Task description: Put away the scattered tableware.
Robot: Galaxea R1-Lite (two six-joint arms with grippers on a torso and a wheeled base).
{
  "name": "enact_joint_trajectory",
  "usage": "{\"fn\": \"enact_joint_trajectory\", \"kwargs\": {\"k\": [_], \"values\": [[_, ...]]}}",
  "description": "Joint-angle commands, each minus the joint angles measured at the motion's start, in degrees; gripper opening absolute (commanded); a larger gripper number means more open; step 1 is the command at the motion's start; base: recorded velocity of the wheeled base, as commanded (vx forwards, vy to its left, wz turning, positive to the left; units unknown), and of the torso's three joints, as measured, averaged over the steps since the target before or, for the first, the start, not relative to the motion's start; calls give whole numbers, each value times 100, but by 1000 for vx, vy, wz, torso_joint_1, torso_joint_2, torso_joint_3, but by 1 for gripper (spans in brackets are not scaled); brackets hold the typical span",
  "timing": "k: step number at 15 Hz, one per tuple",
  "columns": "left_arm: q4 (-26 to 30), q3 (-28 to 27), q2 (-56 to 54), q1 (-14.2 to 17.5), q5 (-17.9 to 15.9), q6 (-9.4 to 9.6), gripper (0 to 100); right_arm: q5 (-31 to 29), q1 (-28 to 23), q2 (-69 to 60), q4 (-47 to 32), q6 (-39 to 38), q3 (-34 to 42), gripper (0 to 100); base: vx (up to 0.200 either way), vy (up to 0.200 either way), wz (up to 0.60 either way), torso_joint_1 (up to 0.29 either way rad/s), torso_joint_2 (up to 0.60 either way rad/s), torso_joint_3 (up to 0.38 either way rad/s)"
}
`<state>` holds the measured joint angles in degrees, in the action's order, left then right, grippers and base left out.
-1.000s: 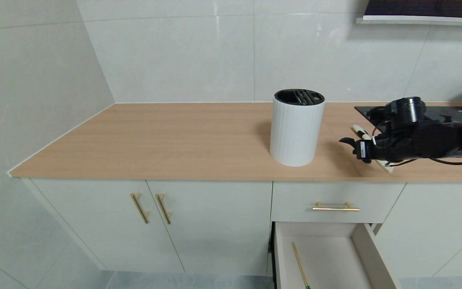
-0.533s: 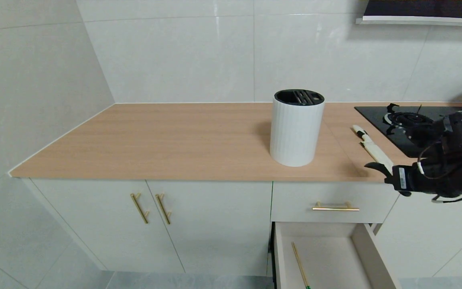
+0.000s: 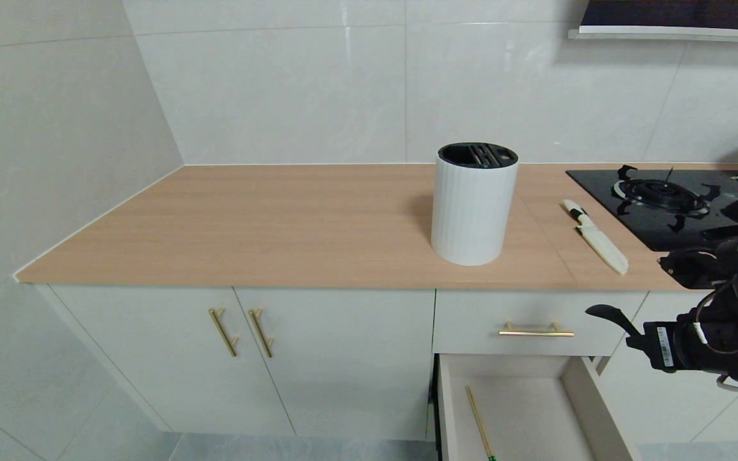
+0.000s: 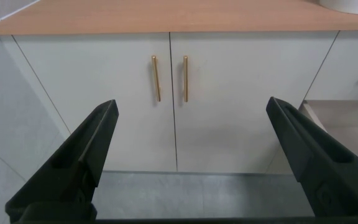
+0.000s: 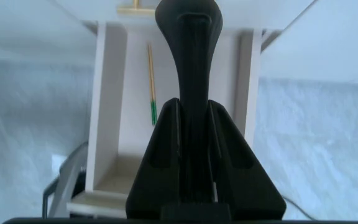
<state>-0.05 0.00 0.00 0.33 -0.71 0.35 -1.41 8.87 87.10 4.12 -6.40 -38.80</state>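
Once over knife point(image 3: 595, 237), rt gripper point(image 3: 601, 312) now lower, near open drawer point(image 3: 579, 392).

No text can be read: the small white sticker point(image 3: 664, 337) on the right gripper point(image 3: 601, 313) carries print too small to make out.

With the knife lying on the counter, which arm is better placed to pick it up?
Right, probably. The right gripper hangs by the open drawer, just below the counter edge, on the same side as the knife. The left gripper sits low, facing the cabinet doors, farther from it.
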Motion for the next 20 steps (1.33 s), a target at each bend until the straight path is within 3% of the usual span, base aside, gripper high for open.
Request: {"fn": "enact_joint_trajectory", "kwargs": {"k": [1, 6, 12, 17, 20], "values": [[5, 0, 0, 2, 0, 0, 100, 1, 106, 70, -8, 7, 83, 0, 0, 0, 0, -100, 212, 129], [5, 0, 0, 2, 0, 0, 100, -8, 396, 237, -8, 7, 180, 0, 0, 0, 0, -181, 443, 254], [5, 0, 0, 2, 0, 0, 100, -26, 405, 545, 1, 16, 233, 0, 0, 0, 0, -190, 488, 290], [5, 0, 0, 2, 0, 0, 100, -52, 405, 1248, 476, 7, 347, 0, 0, 0, 0, -160, 467, 305], [5, 0, 0, 2, 0, 0, 100, -360, 387, 1907, 1170, -2, 505, 0, 0, 0, 0, -132, 455, 318]]}}
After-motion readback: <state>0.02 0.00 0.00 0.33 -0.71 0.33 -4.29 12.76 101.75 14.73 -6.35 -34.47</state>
